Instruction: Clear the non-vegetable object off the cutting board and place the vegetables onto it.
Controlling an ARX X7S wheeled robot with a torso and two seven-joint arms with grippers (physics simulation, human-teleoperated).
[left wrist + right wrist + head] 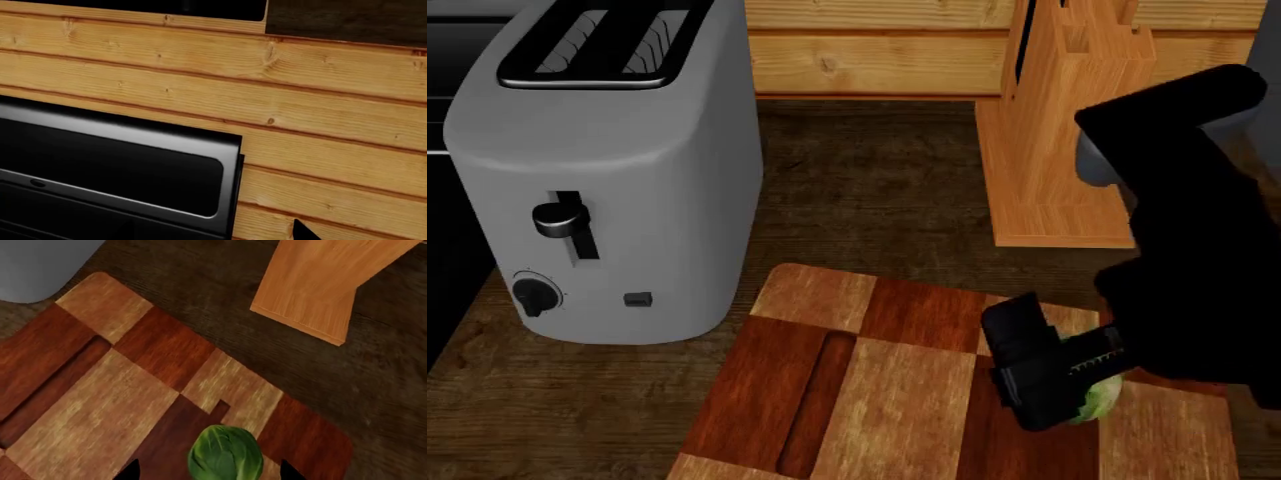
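So the dark wooden desk [868, 180] carries the toaster [614, 170], the knife block [1068, 130] and the patchwork cutting board [881, 390]. I'm on the veggie-placing step: my right tool [1068, 375] sits over the board's right part with the Brussels sprout [225, 454] between its tips, open around it as far as I can tell. Next I'd say move away gently so it doesn't roll. My left tool is barely visible, that camera mostly shows a plank wall [280, 85] and a black appliance. No onion or meat bit in sight.

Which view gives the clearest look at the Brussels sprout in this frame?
The right wrist view: the Brussels sprout shows whole and unobstructed, over the cutting board between the right gripper's jaws. In the head view the gripper hides most of it, leaving a green sliver. The left wrist view shows none of it.
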